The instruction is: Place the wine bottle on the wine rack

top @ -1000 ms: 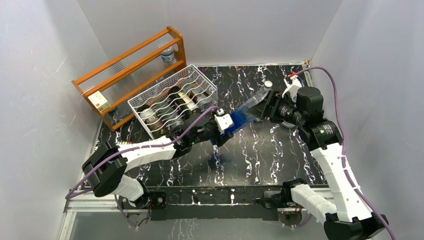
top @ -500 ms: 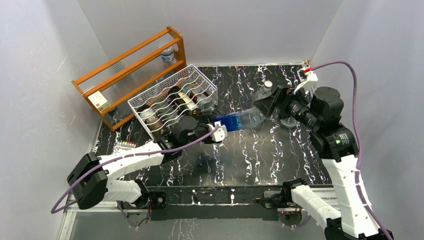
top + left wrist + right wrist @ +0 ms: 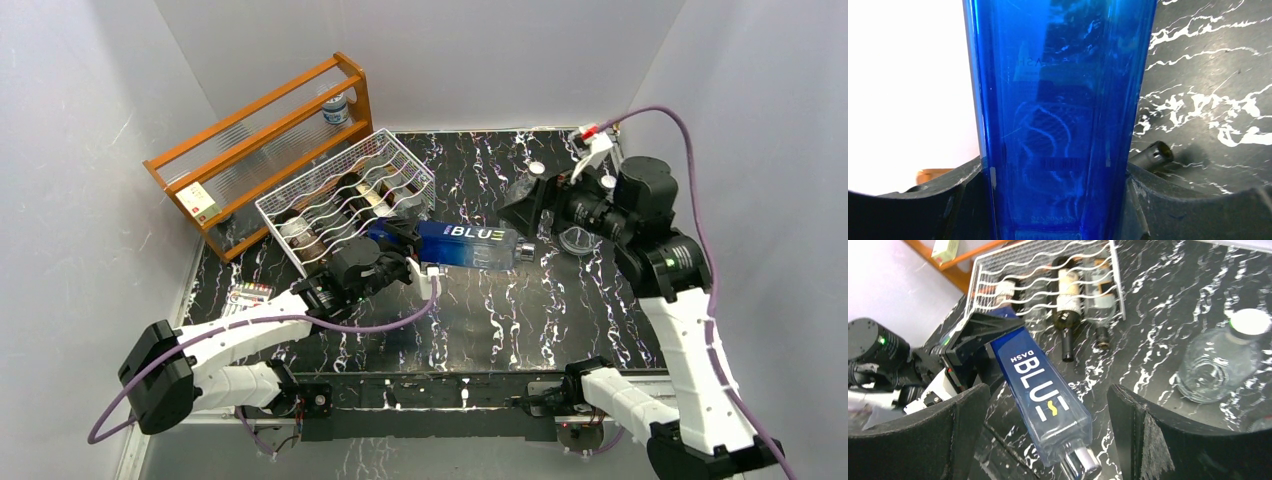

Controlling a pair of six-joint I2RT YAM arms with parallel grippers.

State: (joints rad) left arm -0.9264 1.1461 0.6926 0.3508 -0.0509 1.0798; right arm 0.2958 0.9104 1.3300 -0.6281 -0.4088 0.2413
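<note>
The wine bottle (image 3: 470, 245) is a square blue one lettered "DASH BLUE" with a silver cap. It hangs level above the table, cap end pointing right. My left gripper (image 3: 402, 242) is shut on its base end, and in the left wrist view blue glass (image 3: 1058, 100) fills the space between the fingers. My right gripper (image 3: 528, 205) stands open just beyond the cap. In the right wrist view the bottle (image 3: 1040, 385) lies between its spread fingers (image 3: 958, 435), touching neither. The white wire wine rack (image 3: 290, 200) sits just left of the bottle's base.
Several bottles lie in the rack (image 3: 1038, 262), among them a dark labelled one (image 3: 1065, 300). A clear glass bottle (image 3: 1220, 360) stands at the right of the table. The orange wooden shelf (image 3: 250, 115) stands behind the rack against the left wall.
The right gripper opened, let go of the bottle's neck end and moved up. The left gripper swung the bottle level and carried it toward the rack.
</note>
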